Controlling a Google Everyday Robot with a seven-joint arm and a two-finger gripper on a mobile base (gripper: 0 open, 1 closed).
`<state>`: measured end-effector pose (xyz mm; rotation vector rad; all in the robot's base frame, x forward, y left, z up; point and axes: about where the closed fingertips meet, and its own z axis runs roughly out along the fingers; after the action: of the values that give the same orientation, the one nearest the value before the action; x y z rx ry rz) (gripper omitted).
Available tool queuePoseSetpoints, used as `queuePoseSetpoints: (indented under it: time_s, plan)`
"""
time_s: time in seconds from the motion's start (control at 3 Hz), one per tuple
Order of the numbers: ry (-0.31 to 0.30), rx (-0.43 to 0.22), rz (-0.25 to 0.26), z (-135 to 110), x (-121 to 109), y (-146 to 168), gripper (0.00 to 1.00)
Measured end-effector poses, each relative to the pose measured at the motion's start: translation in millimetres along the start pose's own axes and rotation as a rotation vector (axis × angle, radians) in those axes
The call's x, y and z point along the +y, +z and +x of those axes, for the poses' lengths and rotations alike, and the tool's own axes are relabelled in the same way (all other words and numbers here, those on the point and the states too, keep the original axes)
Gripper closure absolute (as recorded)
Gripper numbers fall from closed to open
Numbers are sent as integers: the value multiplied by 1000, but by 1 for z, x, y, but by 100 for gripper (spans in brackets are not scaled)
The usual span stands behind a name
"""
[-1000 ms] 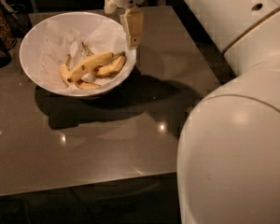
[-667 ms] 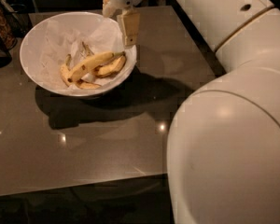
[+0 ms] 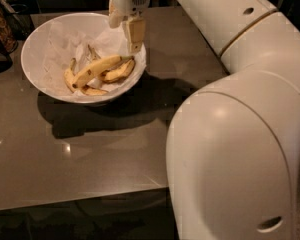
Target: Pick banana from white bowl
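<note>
Yellow banana (image 3: 97,68) lies on crumpled paper (image 3: 60,34) in the white bowl (image 3: 35,74) — the gripper (image 3: 126,33) hangs just above one end, partly open.

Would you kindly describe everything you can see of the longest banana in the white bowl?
The banana is whole, yellow and gently curved, with a few brown spots and a dark tip at its lower-left end. It lies slanted in the white bowl, on crumpled white paper, resting across shorter banana pieces. Its upper-right end reaches toward the bowl's rim, just below the gripper, which hangs over that end; whether they touch cannot be told.
</note>
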<state>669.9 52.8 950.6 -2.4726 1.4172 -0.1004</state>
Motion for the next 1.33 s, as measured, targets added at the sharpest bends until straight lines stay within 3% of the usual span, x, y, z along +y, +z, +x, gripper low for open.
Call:
queuePoseSetpoints:
  time_s: [1.33]
  plan:
    - [-18, -19, -40, -9, -9, 18, 45]
